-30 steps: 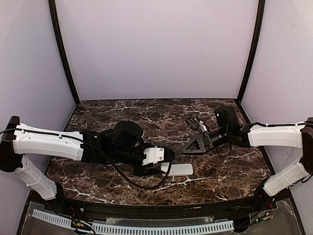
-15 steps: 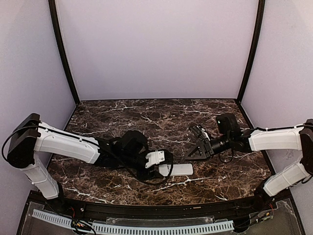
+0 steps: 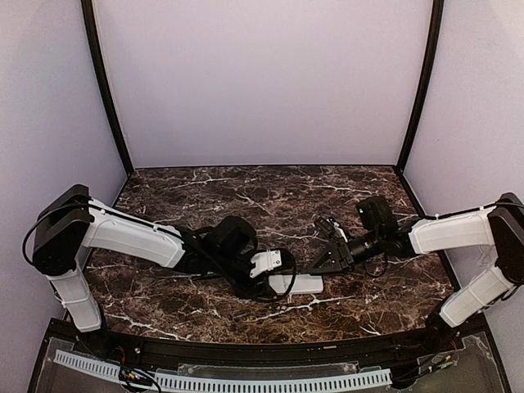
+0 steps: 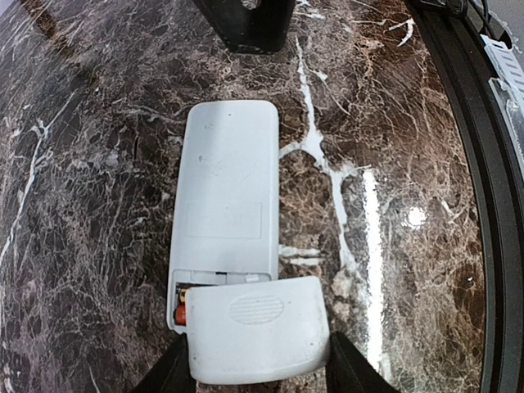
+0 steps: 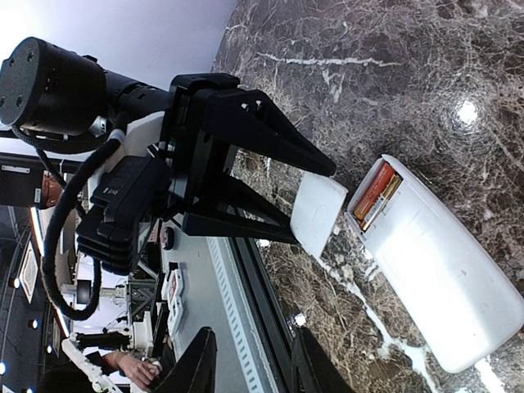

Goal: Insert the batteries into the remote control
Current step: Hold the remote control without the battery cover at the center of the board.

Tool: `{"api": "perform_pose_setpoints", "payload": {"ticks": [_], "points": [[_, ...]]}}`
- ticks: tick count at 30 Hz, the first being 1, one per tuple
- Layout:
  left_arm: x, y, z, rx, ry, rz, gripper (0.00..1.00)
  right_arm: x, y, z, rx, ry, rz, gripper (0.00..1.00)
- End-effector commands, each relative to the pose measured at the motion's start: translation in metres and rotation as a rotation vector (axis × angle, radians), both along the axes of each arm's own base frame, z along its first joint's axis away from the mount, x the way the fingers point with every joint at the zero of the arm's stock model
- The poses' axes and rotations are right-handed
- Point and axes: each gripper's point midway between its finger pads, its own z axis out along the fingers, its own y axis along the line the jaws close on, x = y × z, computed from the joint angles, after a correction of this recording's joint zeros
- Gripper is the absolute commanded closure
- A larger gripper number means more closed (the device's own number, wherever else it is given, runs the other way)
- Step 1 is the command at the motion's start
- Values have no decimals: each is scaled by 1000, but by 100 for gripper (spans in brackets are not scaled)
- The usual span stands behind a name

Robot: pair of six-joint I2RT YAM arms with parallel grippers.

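Marble-patterned worktop (image 3: 205, 192) carries one white remote control (image 4: 225, 196), lying back up, with its compartment open at the end nearest my left gripper (image 4: 258, 360). That gripper is closed on the one battery cover (image 4: 254, 323) (held tilted at the compartment's edge). Two batteries (image 5: 377, 192) lie side by side inside, one orange-red; from my left wrist the cover hides all but an orange end. My right gripper (image 5: 252, 364) hangs near the remote's far side, jaws apart, holding nothing, its fingers cut off by the frame.
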Motion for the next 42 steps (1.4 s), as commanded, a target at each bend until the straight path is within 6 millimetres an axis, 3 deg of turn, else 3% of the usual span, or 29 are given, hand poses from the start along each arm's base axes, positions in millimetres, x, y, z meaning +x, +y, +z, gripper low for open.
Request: {"api": "perform_pose_setpoints", "payload": {"ticks": [1, 10, 25, 42], "points": [[1, -3, -1, 17, 9, -32, 70, 4, 2, -3, 4, -12, -1, 71], [5, 1, -11, 43, 29, -51, 69, 5, 5, -10, -6, 11, 9, 87], [9, 4, -23, 87, 35, -79, 69, 6, 14, -21, -20, 30, 34, 88], [16, 0, -23, 86, 63, -90, 69, 6, 22, -27, -20, 38, 50, 91]]}}
